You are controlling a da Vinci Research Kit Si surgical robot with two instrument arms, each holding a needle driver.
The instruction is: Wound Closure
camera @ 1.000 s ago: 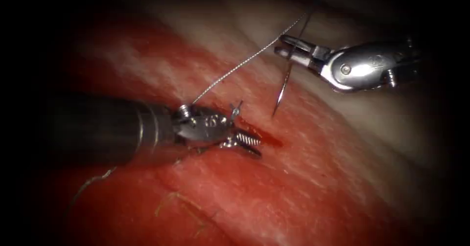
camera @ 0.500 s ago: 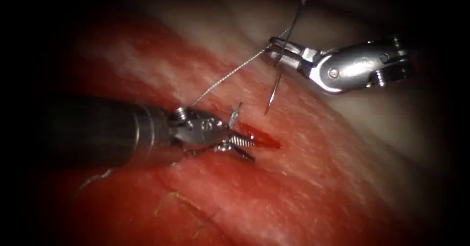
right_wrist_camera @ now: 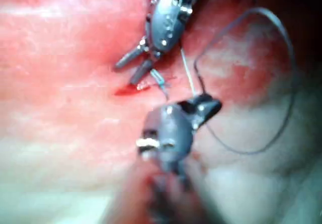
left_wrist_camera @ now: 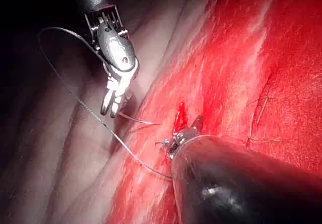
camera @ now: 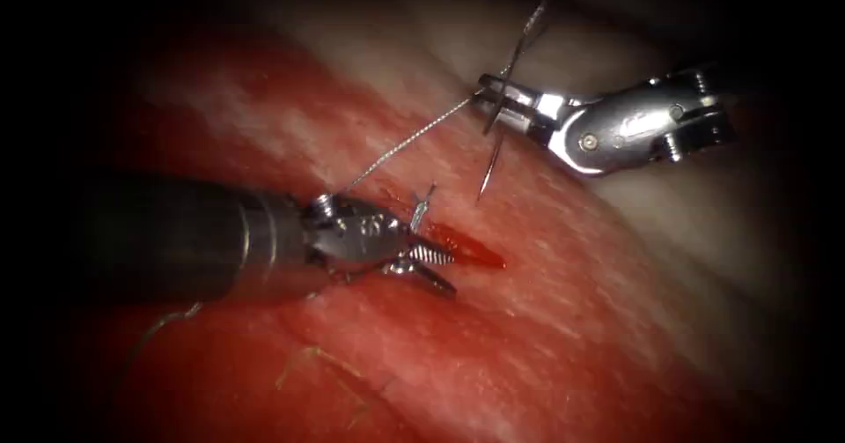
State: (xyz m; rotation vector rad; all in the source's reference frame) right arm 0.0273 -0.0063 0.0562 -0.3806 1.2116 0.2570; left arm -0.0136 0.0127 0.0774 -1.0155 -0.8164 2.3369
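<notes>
The tissue [camera: 563,337] has a short red cut [camera: 475,252] at its middle. My left tool [camera: 437,265] lies at the cut's left end, jaws open and holding nothing; it also appears as the upper tool [right_wrist_camera: 132,66] in the right wrist view. My right tool [camera: 495,101] is shut on the curved needle [camera: 489,166], gripping it behind the middle of its curve. The needle is out of the tissue, its tip hanging just above the surface on the cut's right side. Thread [camera: 400,146] runs from the needle down-left to behind the left tool's wrist. The same right tool [left_wrist_camera: 111,100] and needle [left_wrist_camera: 143,121] are seen from the left wrist.
A short thread end [camera: 423,200] sticks up beside the left tool's wrist. Older pale stitches [camera: 326,368] lie in the tissue at lower left. A slack loop of thread [left_wrist_camera: 60,78] hangs over the pale tissue [camera: 669,214] on the right side. Red fluid wets the cut.
My right tool has shifted left and slightly down with the needle, which now hangs steeper and nearer the cut. The left tool has stayed at the cut with its jaws open.
</notes>
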